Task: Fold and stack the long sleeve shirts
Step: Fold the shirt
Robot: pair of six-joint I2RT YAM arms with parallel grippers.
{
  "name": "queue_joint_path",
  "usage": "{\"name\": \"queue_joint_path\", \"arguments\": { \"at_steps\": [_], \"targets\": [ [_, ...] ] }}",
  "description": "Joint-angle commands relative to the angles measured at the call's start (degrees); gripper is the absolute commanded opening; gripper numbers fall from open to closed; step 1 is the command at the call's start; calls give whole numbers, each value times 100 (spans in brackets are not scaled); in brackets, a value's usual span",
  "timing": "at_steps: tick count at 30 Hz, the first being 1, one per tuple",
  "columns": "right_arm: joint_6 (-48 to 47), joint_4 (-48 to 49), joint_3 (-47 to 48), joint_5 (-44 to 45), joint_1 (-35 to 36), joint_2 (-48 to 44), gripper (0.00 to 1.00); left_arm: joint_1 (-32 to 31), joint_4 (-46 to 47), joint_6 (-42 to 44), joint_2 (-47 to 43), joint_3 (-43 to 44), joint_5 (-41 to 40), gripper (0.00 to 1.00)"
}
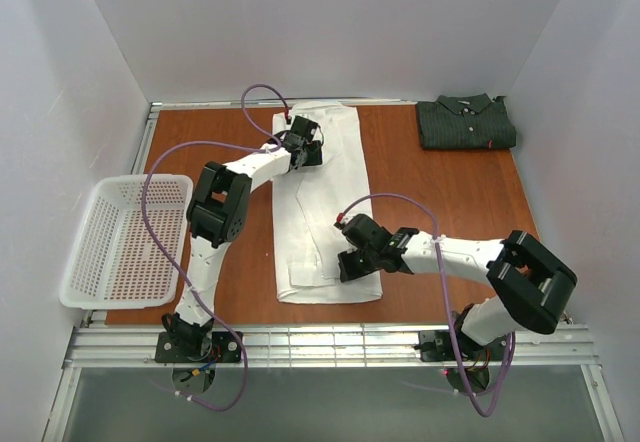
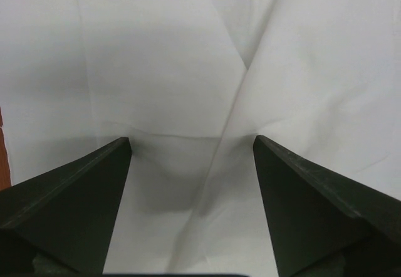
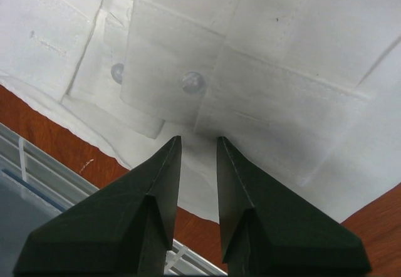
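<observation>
1. The counter (image 1: 440, 212) has its widest bare stretch at 3 o'clock of the white shirt. The railed near edge lies just past the shirt's hem at 6 o'clock.
2. The white shirt (image 1: 310, 232) lies as a long strip from 12 to 6 o'clock down the middle. I judge the step in hand to be the crosswise fold. For a good fold, take the near end square, lift it low, and carry it straight toward 12 so the side edges match.
3. The basket (image 1: 82, 242) sits at the 9 o'clock edge, well apart from the shirt.
4. The dark shirt (image 1: 466, 124) lies folded in the 1 o'clock corner, ready to stack on.
5. The left gripper (image 1: 305, 150) rests on the shirt's far part with its jaws wide apart over a crease and nothing between them.
6. The right gripper (image 3: 199, 139) is at the near hem by the cuff (image 3: 169, 70). Its jaws are a little apart, and they pinch no cloth. It should keep off the rail.
</observation>
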Motion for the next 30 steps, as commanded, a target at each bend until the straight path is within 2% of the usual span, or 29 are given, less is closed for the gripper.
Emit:
{"name": "queue_joint_path", "arguments": {
  "at_steps": [1,2,4,7,8,9,11,14,15,17,18,23,26,30],
  "targets": [
    [-9,-274,405,205,35,-142,22,57,-459,-106,-264,-232,299,75],
    [-18,-353,466,275,35,-239,24,57,-459,-150,-744,-347,282,83],
    [-18,-617,563,590,26,-589,25,57,-512,-386,-1317,-636,264,88],
    [52,-968,485,759,-211,-1116,38,57,-731,-799,-2539,-1260,317,96],
    [96,-1013,432,733,-316,-1250,46,48,-801,-879,-2820,-1680,412,97],
    [131,-1057,344,698,-543,-1381,49,48,-871,-906,-3450,-1910,483,96],
    [175,-1136,47,575,-764,-1759,54,57,-907,-1142,-4050,-2489,754,94],
    [298,-1154,-401,267,-1099,-2190,59,39,-951,-1468,-5150,-3773,1229,93],
    [325,-1162,-499,189,-1169,-2278,59,22,-1021,-1565,-5379,-4411,1379,92],
    [456,-1145,-745,12,-1327,-2524,61,-13,-1092,-1758,-6047,-4977,1748,90],
    [509,-1084,-973,-40,-1380,-2586,59,-22,-1092,-1959,-6275,-5545,2158,90],
    [869,-864,-1519,-357,-1486,-2964,56,-75,-1048,-2418,-7426,-6710,2830,86],
    [1106,-496,-1958,-699,-1565,-3096,56,-110,-899,-2629,-7692,-7194,3164,84],
    [1432,259,-2468,-1156,-1574,-3009,56,-137,-846,-2656,-7553,-7563,3331,81]
  ]
}}
